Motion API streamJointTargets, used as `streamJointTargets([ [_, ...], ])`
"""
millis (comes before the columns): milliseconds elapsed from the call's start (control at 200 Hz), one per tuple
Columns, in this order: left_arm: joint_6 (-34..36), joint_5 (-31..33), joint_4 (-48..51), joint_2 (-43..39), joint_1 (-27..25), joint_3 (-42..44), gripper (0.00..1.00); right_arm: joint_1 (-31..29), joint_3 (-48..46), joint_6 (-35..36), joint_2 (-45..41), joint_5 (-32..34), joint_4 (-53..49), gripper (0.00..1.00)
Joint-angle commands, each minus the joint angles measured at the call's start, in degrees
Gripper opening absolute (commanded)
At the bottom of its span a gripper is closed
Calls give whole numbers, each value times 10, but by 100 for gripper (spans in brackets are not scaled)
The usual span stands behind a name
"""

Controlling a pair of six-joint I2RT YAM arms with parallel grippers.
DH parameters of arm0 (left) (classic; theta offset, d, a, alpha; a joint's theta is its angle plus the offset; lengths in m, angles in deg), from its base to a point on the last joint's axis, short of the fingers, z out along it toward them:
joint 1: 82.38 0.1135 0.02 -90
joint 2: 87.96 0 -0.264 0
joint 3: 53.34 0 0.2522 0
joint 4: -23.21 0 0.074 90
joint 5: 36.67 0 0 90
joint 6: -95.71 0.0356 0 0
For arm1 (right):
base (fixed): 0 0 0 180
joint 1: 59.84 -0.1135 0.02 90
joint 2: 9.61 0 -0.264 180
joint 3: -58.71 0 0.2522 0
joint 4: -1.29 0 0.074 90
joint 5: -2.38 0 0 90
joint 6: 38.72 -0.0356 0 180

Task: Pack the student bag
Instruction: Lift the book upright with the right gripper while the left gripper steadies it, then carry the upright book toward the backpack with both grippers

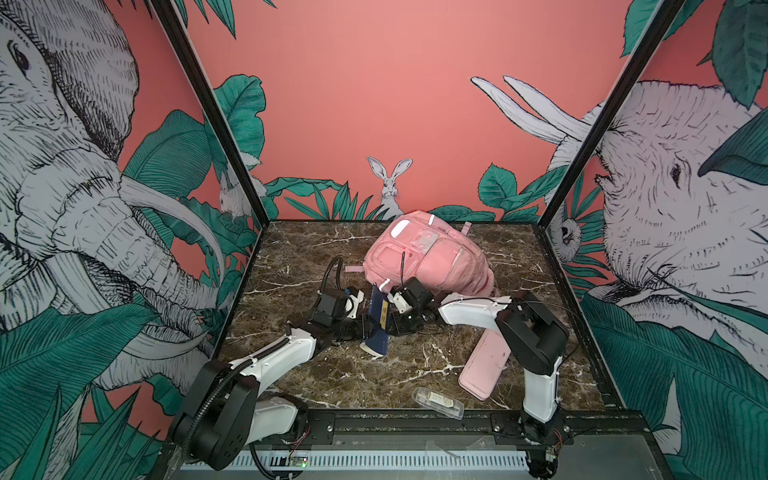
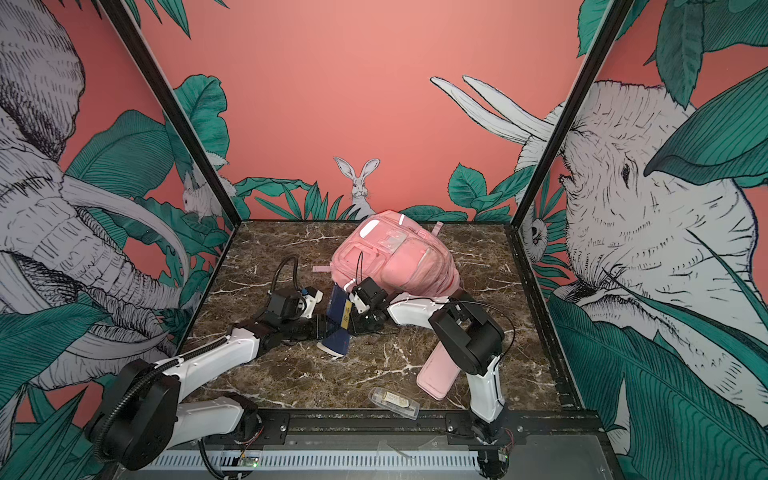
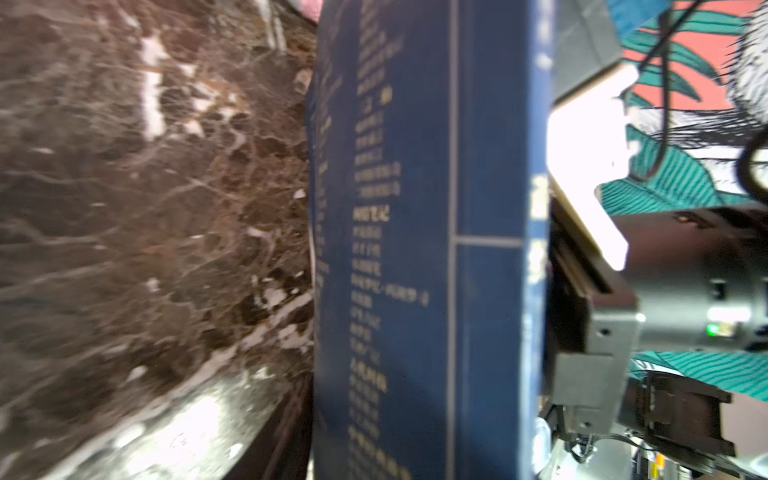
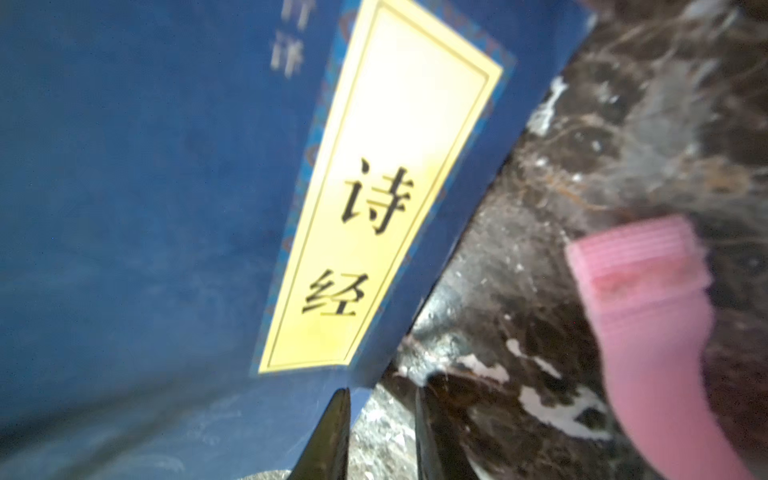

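The student bag (image 1: pixel 432 257) (image 2: pixel 395 257), a soft pink backpack, lies at the back middle of the marble table; one of its pink straps (image 4: pixel 648 316) shows in the right wrist view. In front of it a dark blue book (image 1: pixel 380 316) (image 2: pixel 338 328) stands tilted on its edge between my two grippers. My left gripper (image 1: pixel 368 328) presses at its left side. The book's back cover (image 3: pixel 415 249) fills the middle of the left wrist view and hides those jaws. My right gripper (image 1: pixel 392 320) (image 4: pixel 380 432) is at the book's right side, slightly open, one fingertip (image 4: pixel 336 432) against the cover with the yellow label (image 4: pixel 395 187).
A flat pink pencil case (image 1: pixel 484 363) (image 2: pixel 438 370) lies at the front right, partly under my right arm. A clear plastic box (image 1: pixel 437 402) (image 2: pixel 394 402) rests near the front edge. Patterned walls close in the table (image 1: pixel 332 374) on three sides.
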Motion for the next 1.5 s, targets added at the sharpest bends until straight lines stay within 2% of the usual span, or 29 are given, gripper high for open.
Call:
streamJointTargets([
  [0, 52, 17, 69, -19, 19, -25, 50, -9, -9, 10, 24, 17, -83, 32],
  [200, 94, 13, 112, -14, 50, -54, 45, -8, 0, 13, 28, 13, -86, 34],
  [435, 84, -12, 93, 15, 52, -49, 37, -8, -1, 11, 30, 12, -84, 34],
  [520, 76, -19, 80, 19, 51, -46, 30, -9, -4, 9, 31, 11, -82, 34],
  [660, 60, -35, 52, 21, 56, -44, 8, -8, -9, 10, 24, 14, -80, 35],
  [725, 47, -50, 31, 16, 65, -42, 0, -3, -11, 13, 13, 20, -84, 39],
  [845, -1, -110, -36, 0, 98, -36, 0, 29, -42, 5, -26, 27, -70, 49],
  [1060, -97, -209, -174, -3, 137, -71, 0, 92, -125, -5, -189, -6, 17, 63],
  [1155, -149, -246, -255, 19, 138, -90, 0, 115, -139, -14, -255, -21, 39, 65],
  [1285, -226, -276, -375, 61, 137, -109, 0, 161, -180, -63, -317, -58, 110, 68],
  [1495, -400, -317, -625, 164, 133, -134, 0, 190, -203, -95, -378, -107, 187, 73],
])
